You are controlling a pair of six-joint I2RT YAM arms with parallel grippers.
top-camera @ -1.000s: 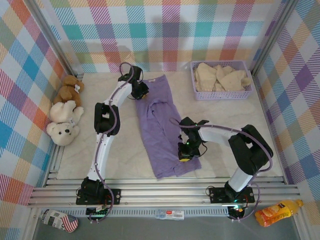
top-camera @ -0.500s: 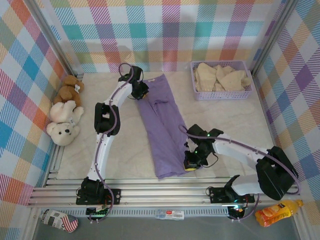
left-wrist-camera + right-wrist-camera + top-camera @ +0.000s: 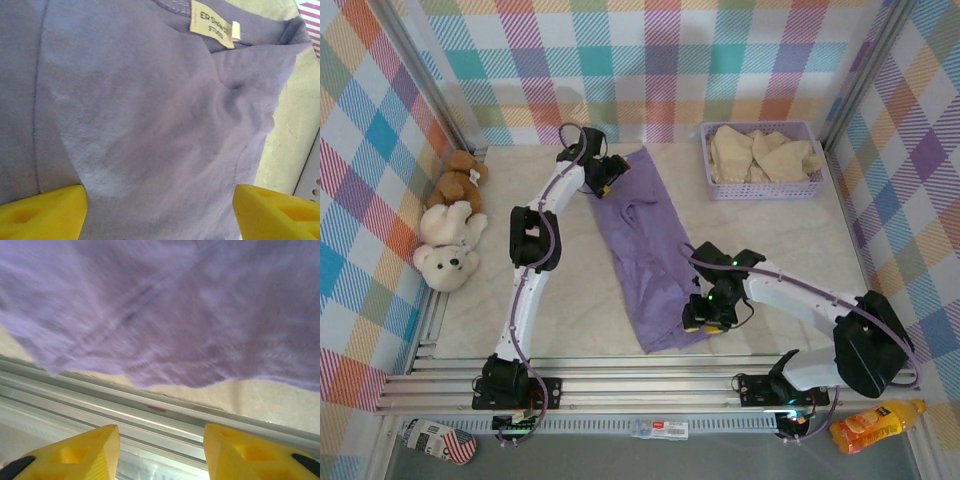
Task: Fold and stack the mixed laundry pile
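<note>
The lavender-purple shirt [image 3: 645,245] lies flat as a long folded strip down the middle of the table, collar end far. Its tan neck label [image 3: 212,24] shows in the left wrist view. My left gripper [image 3: 604,172] hovers at the collar end with its yellow jaws wide apart and nothing between them. My right gripper [image 3: 703,318] stands at the hem's right corner near the front edge, jaws apart, the purple hem [image 3: 165,340] lying loose just beyond its fingertips. The cream-beige garment [image 3: 763,153] sits crumpled in the mesh basket [image 3: 760,188] at the back right.
Two teddy bears [image 3: 448,232] lie along the left wall. Metal rails [image 3: 640,385] run along the table's front edge, close under the right gripper. Checked walls close in the back and sides. Bare tabletop lies on either side of the shirt.
Both grippers have opened and let go of the purple shirt. The right gripper moved toward the front edge with the hem, stretching the shirt out, before releasing it.
</note>
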